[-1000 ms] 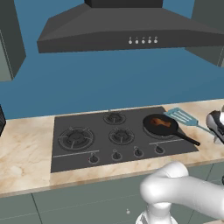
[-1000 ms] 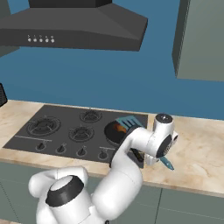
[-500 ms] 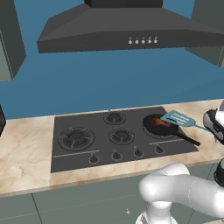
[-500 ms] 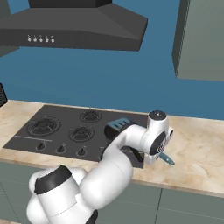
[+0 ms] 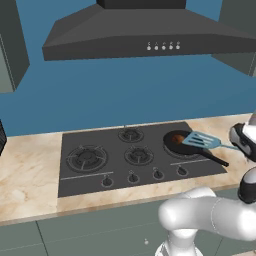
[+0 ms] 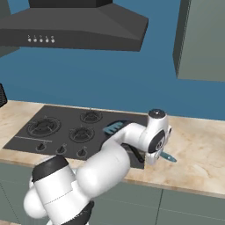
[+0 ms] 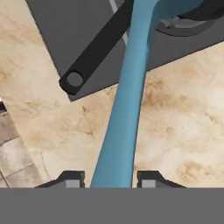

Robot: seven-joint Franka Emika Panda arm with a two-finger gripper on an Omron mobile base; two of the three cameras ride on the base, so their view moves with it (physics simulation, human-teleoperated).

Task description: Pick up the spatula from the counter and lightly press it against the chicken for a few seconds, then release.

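The blue spatula (image 5: pixel 202 141) is off the counter, its slotted blade over the right part of the black pan (image 5: pixel 172 147). The brown chicken (image 5: pixel 177 138) lies in that pan just left of the blade; whether they touch I cannot tell. My gripper (image 5: pixel 237 147) is at the right edge, shut on the spatula's handle. In the hand view the gripper (image 7: pixel 110 178) has the blue handle (image 7: pixel 127 96) running up between its two fingertips, over the pan's black handle (image 7: pixel 96 52). From the right, the blade (image 6: pixel 115 128) shows left of my wrist.
The pan sits on the front right burner of a dark cooktop (image 5: pixel 100 160) with knobs along its front. A marble counter (image 5: pixel 30 170) surrounds it. A range hood (image 5: pixel 150 35) hangs overhead. The pan's handle (image 5: pixel 212 159) points toward the front right.
The spatula's blade has come down and slightly left, closer over the pan. My wrist has shifted slightly left toward the pan, still over the counter to the right of the cooktop.
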